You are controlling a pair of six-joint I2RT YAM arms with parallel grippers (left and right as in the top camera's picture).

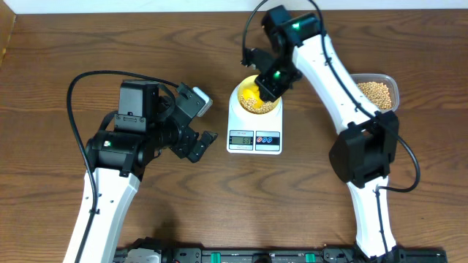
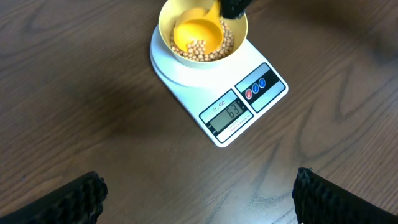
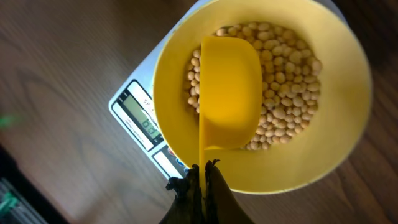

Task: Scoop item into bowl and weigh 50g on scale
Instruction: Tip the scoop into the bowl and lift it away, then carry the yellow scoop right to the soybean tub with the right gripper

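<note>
The pale-yellow bowl (image 1: 254, 97) stands on the white scale (image 1: 254, 135) and holds tan beans (image 3: 283, 106). The scale's display (image 2: 227, 112) reads about 63. My right gripper (image 3: 203, 177) is shut on the handle of a yellow scoop (image 3: 229, 93), whose cup is turned over inside the bowl above the beans. It also shows in the overhead view (image 1: 274, 79). My left gripper (image 1: 199, 142) is open and empty, left of the scale; its fingertips (image 2: 199, 193) hover over bare wood beside the scale.
A clear plastic tub (image 1: 377, 92) of beans stands at the right, beside the right arm. A white block (image 1: 194, 101) on the left arm sits near the scale's left side. A black rail (image 1: 241, 256) runs along the front edge.
</note>
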